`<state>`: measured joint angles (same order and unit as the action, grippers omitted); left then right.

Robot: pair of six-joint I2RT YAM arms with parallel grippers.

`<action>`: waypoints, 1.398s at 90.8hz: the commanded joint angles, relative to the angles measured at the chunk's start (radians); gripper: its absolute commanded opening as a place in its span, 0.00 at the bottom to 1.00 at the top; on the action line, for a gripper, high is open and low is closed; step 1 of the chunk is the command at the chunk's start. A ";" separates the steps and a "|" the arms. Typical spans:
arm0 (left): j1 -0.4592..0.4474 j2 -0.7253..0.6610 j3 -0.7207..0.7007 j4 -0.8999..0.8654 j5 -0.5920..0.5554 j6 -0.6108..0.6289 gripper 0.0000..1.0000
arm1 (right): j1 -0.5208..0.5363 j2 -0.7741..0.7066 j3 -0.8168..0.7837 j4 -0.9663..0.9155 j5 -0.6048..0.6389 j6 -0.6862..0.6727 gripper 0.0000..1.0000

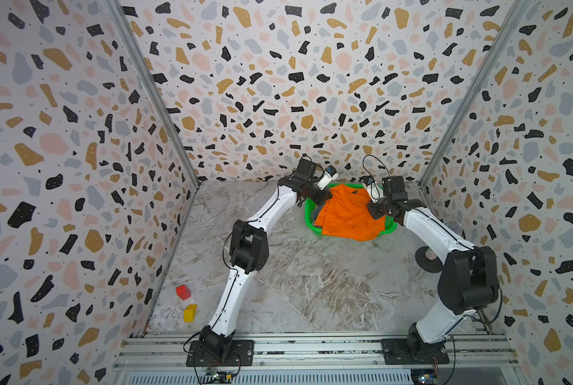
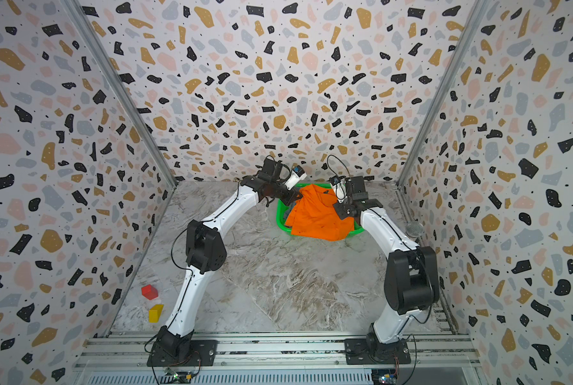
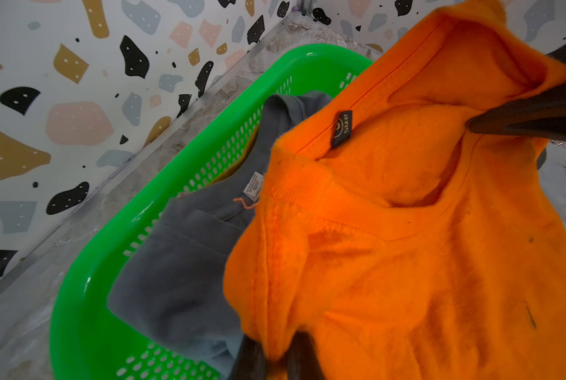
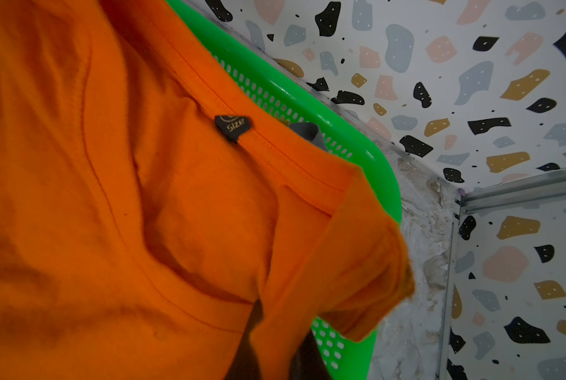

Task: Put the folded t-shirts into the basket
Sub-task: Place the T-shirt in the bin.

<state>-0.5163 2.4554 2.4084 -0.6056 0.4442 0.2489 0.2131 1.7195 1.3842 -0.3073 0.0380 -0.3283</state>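
An orange t-shirt [image 1: 345, 216] [image 2: 318, 216] hangs rumpled over the green basket [image 1: 310, 216] [image 2: 280, 216] at the back of the table. My left gripper [image 1: 325, 196] [image 3: 276, 355] is shut on a fold at the shirt's left edge. My right gripper [image 1: 376, 211] [image 4: 275, 345] is shut on a fold at its right edge. The shirt's [image 3: 406, 230] [image 4: 143, 197] black size label faces up. A slate grey t-shirt [image 3: 176, 279] lies inside the basket [image 3: 87, 312] beneath it, and a sliver of yellow cloth shows under the grey. The orange cloth overhangs the basket's front rim.
The basket [image 4: 374, 158] sits close to the back wall. A red block [image 1: 183, 291] and a yellow block [image 1: 190, 312] lie at the front left by the wall. A microphone [image 1: 453, 228] on a round black base [image 1: 426, 258] stands at the right behind my right arm.
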 commanded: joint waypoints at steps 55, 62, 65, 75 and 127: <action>0.018 0.067 0.149 -0.007 -0.140 0.045 0.00 | -0.032 0.313 0.453 -0.176 0.008 -0.151 0.04; 0.020 0.071 0.140 -0.005 -0.151 0.052 0.00 | -0.034 0.327 0.462 -0.187 0.019 -0.159 0.05; 0.021 0.072 0.132 -0.006 -0.157 0.055 0.00 | -0.035 0.334 0.461 -0.190 0.019 -0.160 0.05; 0.022 0.083 0.112 -0.003 -0.193 0.067 0.00 | -0.038 0.359 0.460 -0.193 0.035 -0.175 0.09; 0.025 0.069 0.107 -0.037 -0.347 0.102 0.55 | -0.052 0.373 0.581 -0.323 0.073 -0.213 0.55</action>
<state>-0.4984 2.5809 2.5195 -0.6296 0.1390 0.3416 0.1692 2.2082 1.9366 -0.5785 0.0986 -0.5354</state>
